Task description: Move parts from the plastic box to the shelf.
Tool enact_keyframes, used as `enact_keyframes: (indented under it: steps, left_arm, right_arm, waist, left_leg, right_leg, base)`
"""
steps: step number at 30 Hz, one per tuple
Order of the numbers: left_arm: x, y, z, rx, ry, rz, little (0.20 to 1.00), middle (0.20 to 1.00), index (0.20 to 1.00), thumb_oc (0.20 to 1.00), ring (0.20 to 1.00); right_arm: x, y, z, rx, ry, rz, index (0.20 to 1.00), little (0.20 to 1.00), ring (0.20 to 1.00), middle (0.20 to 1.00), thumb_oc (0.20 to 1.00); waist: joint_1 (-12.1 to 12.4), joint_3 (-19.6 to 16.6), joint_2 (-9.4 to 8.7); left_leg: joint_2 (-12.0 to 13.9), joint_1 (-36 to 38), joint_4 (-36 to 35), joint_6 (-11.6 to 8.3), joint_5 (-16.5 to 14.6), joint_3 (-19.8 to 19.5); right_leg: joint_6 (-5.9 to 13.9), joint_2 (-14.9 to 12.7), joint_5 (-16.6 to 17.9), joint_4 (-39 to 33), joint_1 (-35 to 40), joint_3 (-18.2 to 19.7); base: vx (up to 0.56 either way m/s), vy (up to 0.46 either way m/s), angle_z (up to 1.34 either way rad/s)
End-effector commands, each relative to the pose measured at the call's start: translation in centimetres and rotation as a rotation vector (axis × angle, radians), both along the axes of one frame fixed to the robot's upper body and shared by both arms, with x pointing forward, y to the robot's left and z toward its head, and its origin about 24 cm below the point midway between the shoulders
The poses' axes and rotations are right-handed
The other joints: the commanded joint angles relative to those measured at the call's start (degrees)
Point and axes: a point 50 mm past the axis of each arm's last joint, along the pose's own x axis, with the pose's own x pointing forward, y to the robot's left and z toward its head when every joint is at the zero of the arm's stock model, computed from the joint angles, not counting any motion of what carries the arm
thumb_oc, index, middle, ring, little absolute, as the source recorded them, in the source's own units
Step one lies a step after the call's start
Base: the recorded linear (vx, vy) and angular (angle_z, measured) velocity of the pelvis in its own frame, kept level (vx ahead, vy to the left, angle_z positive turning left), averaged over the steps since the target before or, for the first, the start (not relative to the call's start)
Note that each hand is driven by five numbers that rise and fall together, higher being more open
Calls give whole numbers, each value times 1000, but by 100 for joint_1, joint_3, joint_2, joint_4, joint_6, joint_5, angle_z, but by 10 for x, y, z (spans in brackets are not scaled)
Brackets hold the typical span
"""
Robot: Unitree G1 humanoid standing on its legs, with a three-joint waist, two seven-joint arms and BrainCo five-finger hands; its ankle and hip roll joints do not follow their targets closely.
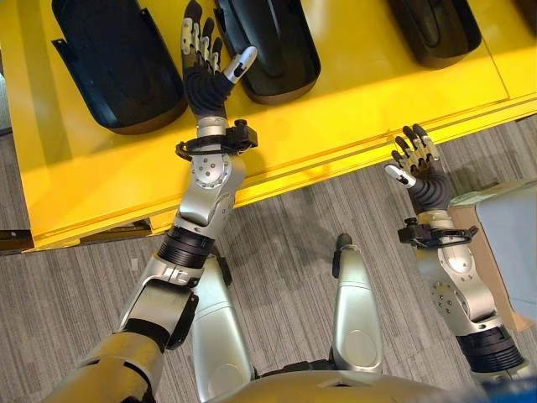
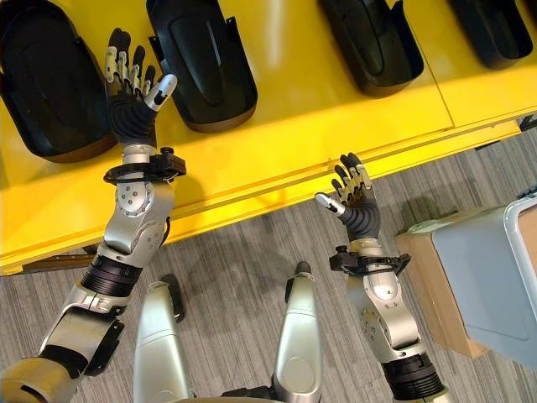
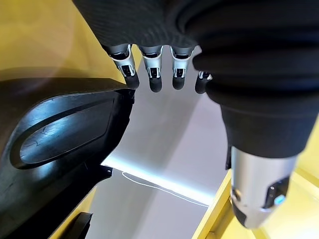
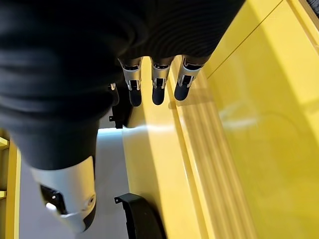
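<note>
You are looking down at a yellow shelf (image 2: 285, 151) with black parts lying on it in a row. Your left hand (image 2: 127, 88) is hovering over the shelf at about 11 o'clock, fingers straight and spread, grasping nothing; it is sitting between the leftmost part (image 2: 42, 80) and the second part (image 2: 201, 59). A third part (image 2: 373, 42) and a fourth part (image 2: 495, 29) are lying further toward 1 o'clock. Your right hand (image 2: 352, 197) is hanging at the shelf's front edge, near 3 o'clock, released and holding nothing. A grey box (image 2: 495, 277) is resting on a cardboard carton (image 2: 432, 285) on the carpet (image 2: 243, 243) at 4 o'clock.
</note>
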Motion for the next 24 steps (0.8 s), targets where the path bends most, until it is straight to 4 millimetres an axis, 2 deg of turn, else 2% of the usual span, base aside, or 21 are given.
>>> enact_keyframes:
  steps: [1,24]
  left_arm:
    - [4,-8,19,-2,-62,-12,1000,1000,1000,1000,1000]
    - [7,16,-12,-23,53,115,1000,1000,1000,1000,1000]
  right_arm:
    - [0,-7,17,45,-111,-38,1000,1000,1000,1000,1000]
    - [0,-7,10,71,-83,-57,1000,1000,1000,1000,1000]
  waist:
    - [8,-80,131]
    - [62,-15,110]
  left_leg:
    - [50,178,-375,148,177,-17]
    - [48,13,-254,178,149,-38]
  right_leg:
    - [-566,28,-552,878,-258,55]
    - [-577,41,-575,983,-395,55]
  base:
    - [0,0,0]
    - [0,0,0]
